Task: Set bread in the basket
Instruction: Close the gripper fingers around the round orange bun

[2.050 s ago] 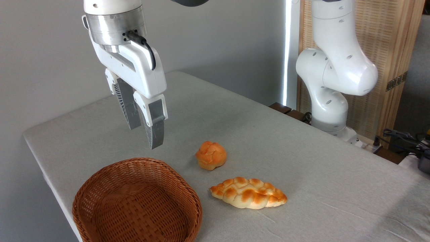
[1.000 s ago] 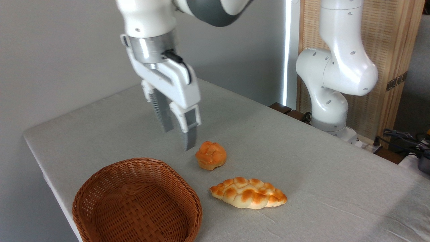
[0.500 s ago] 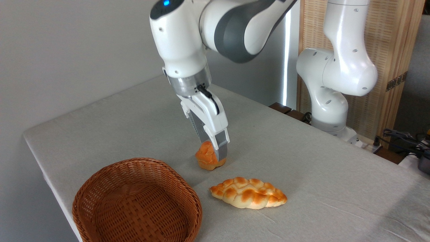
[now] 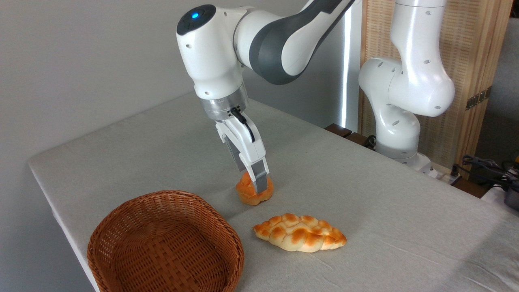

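Gripper point(image 4: 256, 185): fingers at the bread's top; whether it pinches, cannot tell.
Bread point(image 4: 248, 194): on the table point(image 4: 142, 146), right of the basket's far rim.
Basket point(image 4: 164, 243): near left.
Braided loaf point(image 4: 300, 232): nearer, right of the basket.

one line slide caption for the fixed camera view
Gripper straddling the orange bun, wicker basket empty beside it.

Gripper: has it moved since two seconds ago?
Yes. The gripper has travelled right and down, from above the basket rim to the round bun, its fingers now around it.
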You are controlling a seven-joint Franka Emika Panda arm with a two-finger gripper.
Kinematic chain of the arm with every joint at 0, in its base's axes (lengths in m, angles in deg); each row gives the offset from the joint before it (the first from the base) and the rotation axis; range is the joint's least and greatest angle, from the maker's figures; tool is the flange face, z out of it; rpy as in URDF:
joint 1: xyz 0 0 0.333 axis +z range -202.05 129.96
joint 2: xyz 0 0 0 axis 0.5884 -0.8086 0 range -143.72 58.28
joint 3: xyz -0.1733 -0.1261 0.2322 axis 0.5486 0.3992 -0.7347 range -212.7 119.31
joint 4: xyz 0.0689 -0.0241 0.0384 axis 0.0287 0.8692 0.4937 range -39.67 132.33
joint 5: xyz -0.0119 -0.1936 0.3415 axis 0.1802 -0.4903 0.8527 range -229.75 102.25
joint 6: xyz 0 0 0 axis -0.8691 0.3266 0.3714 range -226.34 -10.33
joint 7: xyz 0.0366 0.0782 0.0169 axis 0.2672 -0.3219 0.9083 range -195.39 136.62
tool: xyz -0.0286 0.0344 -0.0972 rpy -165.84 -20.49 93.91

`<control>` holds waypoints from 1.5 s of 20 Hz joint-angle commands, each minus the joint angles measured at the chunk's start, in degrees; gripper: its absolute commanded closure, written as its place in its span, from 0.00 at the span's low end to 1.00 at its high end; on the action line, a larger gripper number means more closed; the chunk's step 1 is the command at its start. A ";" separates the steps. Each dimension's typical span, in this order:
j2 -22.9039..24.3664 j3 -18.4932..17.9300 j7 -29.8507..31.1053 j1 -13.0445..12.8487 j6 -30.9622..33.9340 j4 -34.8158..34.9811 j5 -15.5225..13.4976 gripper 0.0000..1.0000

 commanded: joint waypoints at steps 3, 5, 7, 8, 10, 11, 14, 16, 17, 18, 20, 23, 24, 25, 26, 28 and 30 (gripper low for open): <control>-2.06 -0.13 -1.17 -1.70 -1.01 0.42 -0.67 0.00; -2.41 -0.13 -1.35 -1.70 -1.10 0.42 -0.40 0.00; -3.29 -0.13 -1.35 -1.70 -1.80 0.51 -0.31 0.00; -3.73 -0.13 -1.35 -1.70 -1.80 0.51 -0.22 0.00; -3.74 -0.13 -1.44 -1.70 -1.80 0.43 0.73 0.00; -3.74 -0.13 -1.52 -1.62 -1.80 0.34 2.48 0.00; -3.38 -0.21 -1.44 -1.62 -1.80 -0.02 4.70 0.00; -3.30 -0.21 -1.53 -1.62 -1.80 -0.19 4.79 0.00; -3.30 -0.21 -1.53 -1.62 -1.80 -0.28 4.79 0.00; -3.12 -0.21 -1.44 -1.62 -1.80 -0.28 4.79 0.00; -3.12 -0.21 -1.44 -1.62 -1.71 -0.28 4.79 0.00; -3.03 -0.13 -1.44 -1.70 -1.27 -0.28 4.79 0.00; -3.03 -0.13 -1.44 -1.70 -1.36 -0.19 4.79 0.00; -3.21 -0.13 -1.44 -1.62 -1.27 -0.19 4.79 0.00; -3.38 -0.13 -1.44 -1.70 -1.27 -0.02 4.87 0.00; -3.65 -0.13 -1.44 -1.70 -1.27 0.07 4.87 0.00; -4.26 -0.13 -1.35 -1.70 -1.10 0.16 4.87 0.00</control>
